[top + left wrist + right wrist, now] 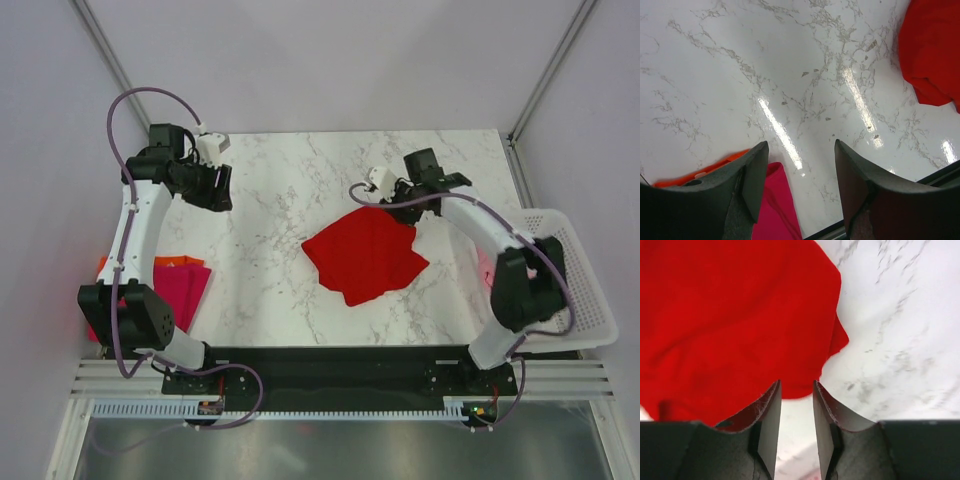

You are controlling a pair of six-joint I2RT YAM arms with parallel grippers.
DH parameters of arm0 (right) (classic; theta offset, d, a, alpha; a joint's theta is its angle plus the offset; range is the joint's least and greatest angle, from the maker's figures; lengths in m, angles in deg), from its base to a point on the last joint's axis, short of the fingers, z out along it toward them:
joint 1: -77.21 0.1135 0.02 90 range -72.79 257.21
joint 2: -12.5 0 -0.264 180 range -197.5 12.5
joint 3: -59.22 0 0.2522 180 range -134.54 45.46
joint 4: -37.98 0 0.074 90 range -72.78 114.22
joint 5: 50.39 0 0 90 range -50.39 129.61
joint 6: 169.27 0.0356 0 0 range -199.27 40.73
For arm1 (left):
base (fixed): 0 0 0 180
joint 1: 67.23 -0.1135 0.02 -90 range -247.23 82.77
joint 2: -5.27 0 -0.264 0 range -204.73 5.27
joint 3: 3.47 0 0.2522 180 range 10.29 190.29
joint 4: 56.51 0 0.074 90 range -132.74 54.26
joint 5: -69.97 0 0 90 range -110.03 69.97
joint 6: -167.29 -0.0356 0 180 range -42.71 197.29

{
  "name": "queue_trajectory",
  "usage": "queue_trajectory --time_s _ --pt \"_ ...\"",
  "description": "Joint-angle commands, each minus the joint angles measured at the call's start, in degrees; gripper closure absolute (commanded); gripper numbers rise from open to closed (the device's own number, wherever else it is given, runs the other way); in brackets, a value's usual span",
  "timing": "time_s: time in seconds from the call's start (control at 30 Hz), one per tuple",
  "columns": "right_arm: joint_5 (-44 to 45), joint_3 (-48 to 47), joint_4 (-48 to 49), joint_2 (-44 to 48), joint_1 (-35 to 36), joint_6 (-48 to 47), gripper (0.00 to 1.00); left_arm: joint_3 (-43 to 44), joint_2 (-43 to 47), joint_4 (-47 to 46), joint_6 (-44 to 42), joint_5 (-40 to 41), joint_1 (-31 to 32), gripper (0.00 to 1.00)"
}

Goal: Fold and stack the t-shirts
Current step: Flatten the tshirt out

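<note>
**A:** Where was the red t-shirt [365,252] at that point?

**B:** Out on the surface [270,230], right of the middle. It lay as a rumpled, roughly folded shape, not a neat rectangle. The magenta t-shirt [188,290] and the orange t-shirt [178,262] lay together at the near left edge, well apart from it.

**A:** And the right claw [796,385]?

**B:** It was at the shirt's far right corner, close above the cloth. Its jaws stood parted by a narrow gap with nothing between them. In the wrist view the red hem lay just ahead of the fingertips, with bare marble showing through the gap. So it was released and gripping nothing.

**A:** The left claw [801,145]?

**B:** That one was spread wide and empty, hovering over the far left of the surface, well away from the red cloth.

**A:** What would have made the fold go well?

**B:** As I judged it, the shirt was only part folded and wanted another fold or a smoothing before going to the pile. The right claw should have pinched the corner squarely at the hem rather than grabbing a bunch of cloth. The left needed to come across and hold the opposite edge so the cloth didn't drag. The risk was a lopsided fold, since the outline was skewed. The white basket [590,300] on the right played no part.
</note>
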Motion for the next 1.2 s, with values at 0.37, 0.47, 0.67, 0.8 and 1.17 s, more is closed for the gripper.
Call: queue_trajectory --time_s 0.37,0.47,0.67,0.8,1.17 --pt "-13.09 40.12 3.63 39.94 2.72 -45.97 0.61 -1.65 2.36 0.65 -2.95 1.71 -0.19 0.37" --pt "-13.45 40.13 6.36 36.96 3.86 -44.05 0.61 -1.73 2.45 0.91 -3.22 2.24 -0.28 0.37" --pt "-12.13 38.28 10.66 29.93 7.29 -40.79 0.61 -2.96 2.45 0.91 -3.13 2.41 -0.46 0.37" --pt "-11.43 37.93 11.81 27.21 9.22 -40.27 0.62 -2.79 2.27 0.83 -3.22 2.59 -0.72 0.37" --pt "-6.33 37.14 18.14 20.17 11.16 -37.54 0.63 -2.35 1.4 0.74 -3.3 2.5 -0.98 0.37"
